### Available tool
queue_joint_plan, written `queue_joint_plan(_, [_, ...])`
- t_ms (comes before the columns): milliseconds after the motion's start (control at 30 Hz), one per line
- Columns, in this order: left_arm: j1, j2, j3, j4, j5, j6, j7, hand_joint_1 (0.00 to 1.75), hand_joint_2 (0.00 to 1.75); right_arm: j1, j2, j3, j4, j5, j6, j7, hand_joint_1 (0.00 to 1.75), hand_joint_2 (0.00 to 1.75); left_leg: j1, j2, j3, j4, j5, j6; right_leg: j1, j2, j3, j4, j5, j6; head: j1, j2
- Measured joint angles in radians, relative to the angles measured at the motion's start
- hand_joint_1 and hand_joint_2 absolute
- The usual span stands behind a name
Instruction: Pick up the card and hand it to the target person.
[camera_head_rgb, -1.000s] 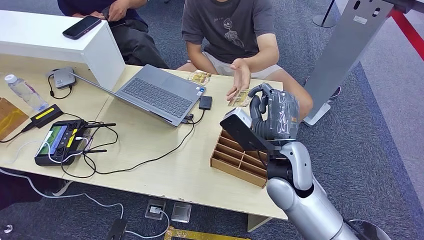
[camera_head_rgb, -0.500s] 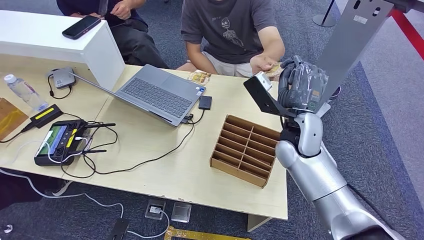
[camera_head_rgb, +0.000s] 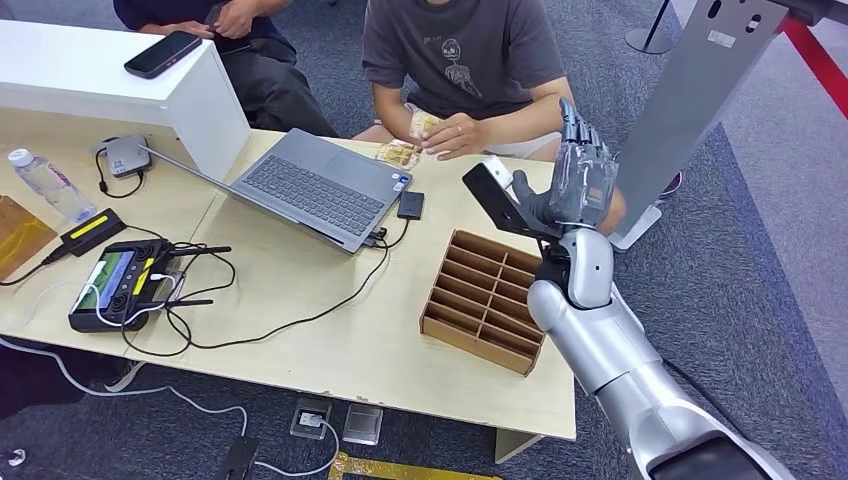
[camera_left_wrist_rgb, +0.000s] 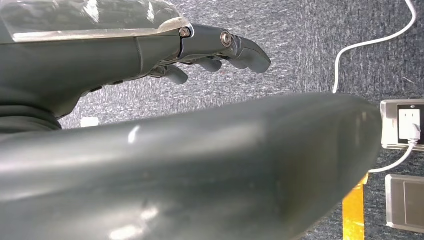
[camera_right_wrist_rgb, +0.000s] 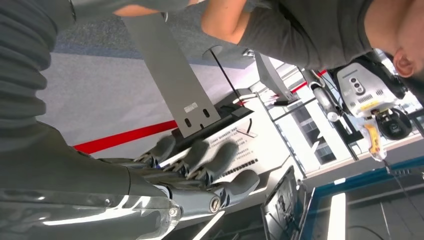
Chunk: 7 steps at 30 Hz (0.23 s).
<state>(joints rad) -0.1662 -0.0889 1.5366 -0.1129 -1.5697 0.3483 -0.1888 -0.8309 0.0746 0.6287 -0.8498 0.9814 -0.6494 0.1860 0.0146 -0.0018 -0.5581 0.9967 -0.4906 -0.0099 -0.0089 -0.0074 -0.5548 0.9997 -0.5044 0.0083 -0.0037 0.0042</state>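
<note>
Now the card (camera_head_rgb: 424, 124) is pinched in the hand (camera_head_rgb: 455, 136) of the person in the grey T-shirt (camera_head_rgb: 462, 55), above the far edge of the pale wooden table (camera_head_rgb: 330, 340), while the right hand (camera_head_rgb: 578, 178) stands raised with fingers (camera_right_wrist_rgb: 210, 159) straight and apart, holding nothing. Between them and nearer the robot sit a brown slotted cardboard box (camera_head_rgb: 488, 298), an open grey laptop (camera_head_rgb: 315, 186) and black cables (camera_head_rgb: 290, 322). Below, the left hand (camera_left_wrist_rgb: 200, 55) hangs loosely uncurled and bare over speckled grey carpet (camera_left_wrist_rgb: 300, 30) beside a silver floor socket (camera_left_wrist_rgb: 402, 124).

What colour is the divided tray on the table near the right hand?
Brown, like cardboard or thin wood; the divided tray shows best in the head view.
</note>
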Motion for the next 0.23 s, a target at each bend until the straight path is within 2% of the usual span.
queue_joint_plan(233, [0.000, 0.000, 0.000, 0.000, 0.003, 0.000, 0.001, 0.00, 0.00, 0.001, 0.018, 0.000, 0.030, -0.025, -0.012, -0.021, 0.00, 1.75, 0.000, 0.000, 0.000, 0.000, 0.000, 0.000, 0.000, 0.000, 0.000, 0.000, 0.000, 0.000, 0.000, 0.000])
